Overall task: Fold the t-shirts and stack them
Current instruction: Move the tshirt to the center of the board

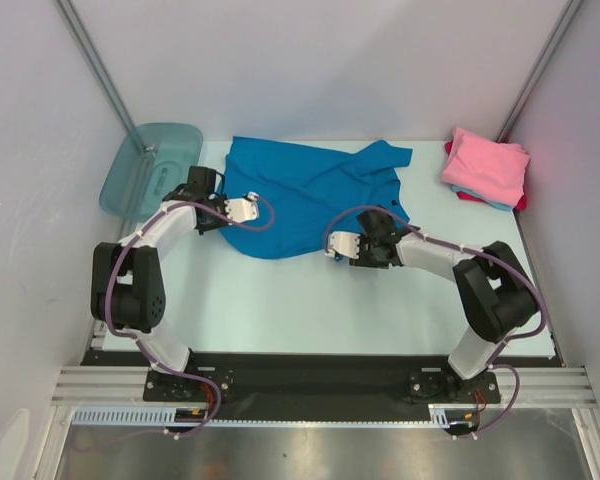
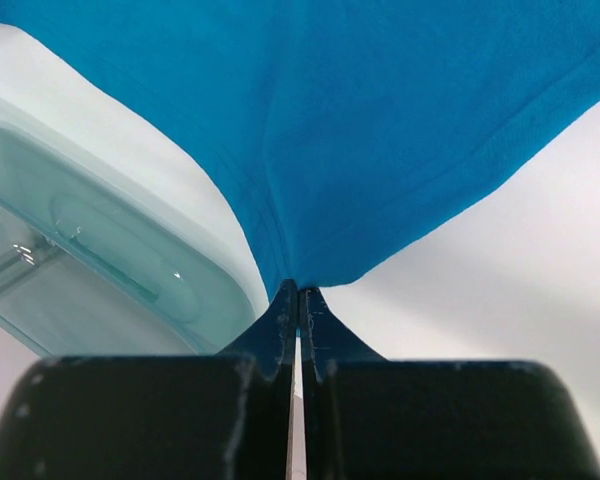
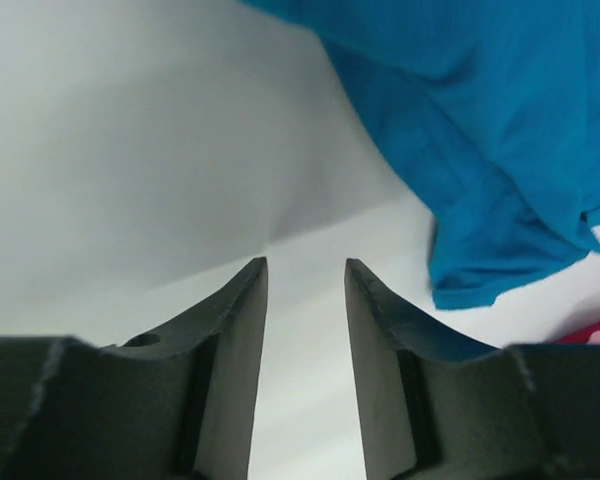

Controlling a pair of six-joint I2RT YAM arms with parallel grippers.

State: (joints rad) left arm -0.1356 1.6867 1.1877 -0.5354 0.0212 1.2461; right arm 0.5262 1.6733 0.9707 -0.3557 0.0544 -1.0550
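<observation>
there are two arms on the worktop (image 1: 280,300), one claw on each, and both are close to one bright blue t-shirt (image 1: 300,195). this shirt lies loose and wrinkled in the middle of the far half of the worktop, not folded, and its far edge almost reaches the far edge of the worktop.

the left gripper (image 1: 220,195) is at the left side of the blue shirt. in the left wrist view its two fingers are pressed together on the hem of the shirt (image 2: 380,130), and the cloth spreads out from the fingertips (image 2: 298,290) like a fan. the right gripper (image 1: 375,230) is at the near right side of the same shirt. in the right wrist view its two fingers (image 3: 245,300) are spread apart, with only the bare worktop between them. they hold nothing, and the blue cloth (image 3: 480,130) is just beside them, further away and to the right.

in the far right corner there is one stack of folded t-shirts. three colours show in it: a pink shirt (image 1: 485,165) lies on top, and under it show a light blue edge (image 1: 497,204) and a red edge (image 1: 467,196). i cannot tell if more shirts are inside the stack.

in the far left corner there is one translucent teal tub (image 1: 150,165). it is tilted and partly over the left edge of the worktop. in the left wrist view the tub (image 2: 100,260) is near the pinched hem, and i cannot tell if they touch.
</observation>
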